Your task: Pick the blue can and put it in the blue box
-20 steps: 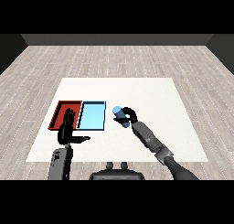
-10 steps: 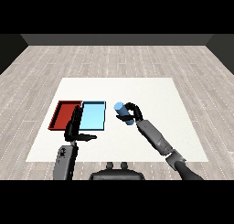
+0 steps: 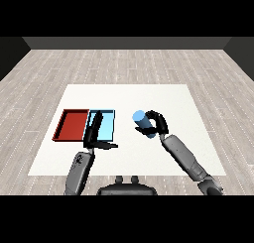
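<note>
The blue can (image 3: 141, 120) is tilted and lifted off the white table, with my right hand (image 3: 156, 126) shut on it, fingers curled round its lower end. It hangs to the right of the light blue tray (image 3: 108, 133), apart from it. My left hand (image 3: 94, 132) stretches its fingers straight over the near left part of the light blue tray, thumb sticking out to the right, and hides part of the tray's floor. It holds nothing.
A red tray (image 3: 73, 124) lies directly left of the light blue one, touching it. The white table (image 3: 129, 98) spreads behind and to the right of the trays. Wooden floor surrounds the table.
My right hand has carried the blue can a little to the right and nearer, tilting it more. My left hand has shifted right, from the red tray's edge to over the blue tray.
</note>
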`<state>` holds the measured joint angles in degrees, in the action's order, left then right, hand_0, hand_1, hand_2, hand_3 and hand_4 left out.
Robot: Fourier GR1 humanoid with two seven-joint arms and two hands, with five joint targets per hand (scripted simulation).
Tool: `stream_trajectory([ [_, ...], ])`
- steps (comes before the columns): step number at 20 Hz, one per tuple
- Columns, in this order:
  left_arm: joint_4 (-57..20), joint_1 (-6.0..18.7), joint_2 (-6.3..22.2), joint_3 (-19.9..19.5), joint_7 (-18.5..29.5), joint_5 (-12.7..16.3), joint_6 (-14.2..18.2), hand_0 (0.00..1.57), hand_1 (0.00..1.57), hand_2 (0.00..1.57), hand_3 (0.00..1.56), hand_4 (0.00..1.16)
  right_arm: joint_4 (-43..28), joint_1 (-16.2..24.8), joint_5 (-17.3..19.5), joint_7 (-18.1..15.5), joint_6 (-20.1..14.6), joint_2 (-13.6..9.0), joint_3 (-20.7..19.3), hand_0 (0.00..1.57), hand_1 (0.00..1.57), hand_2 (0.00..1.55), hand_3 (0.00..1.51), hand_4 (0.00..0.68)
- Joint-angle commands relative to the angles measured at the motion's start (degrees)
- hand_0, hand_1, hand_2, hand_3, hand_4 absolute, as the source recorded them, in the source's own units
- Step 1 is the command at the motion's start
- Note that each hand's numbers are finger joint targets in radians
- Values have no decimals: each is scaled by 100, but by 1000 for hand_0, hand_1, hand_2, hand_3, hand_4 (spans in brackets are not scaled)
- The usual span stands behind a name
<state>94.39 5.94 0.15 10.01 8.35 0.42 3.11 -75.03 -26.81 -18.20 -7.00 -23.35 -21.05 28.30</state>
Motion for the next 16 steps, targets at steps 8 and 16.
stream_trajectory([
  [8, -481, 280, -15, 455, 24, -31, 274, 0, 0, 0, 0, 0, -681, -185, 1287, 895, -280, 948, -250, 1512, 1512, 1469, 1395, 606],
  [16, -392, 267, -15, 794, -112, 237, 514, 0, 0, 0, 0, 0, -1168, -21, 1773, 1270, 169, 1138, -687, 1470, 1470, 1444, 1383, 581],
])
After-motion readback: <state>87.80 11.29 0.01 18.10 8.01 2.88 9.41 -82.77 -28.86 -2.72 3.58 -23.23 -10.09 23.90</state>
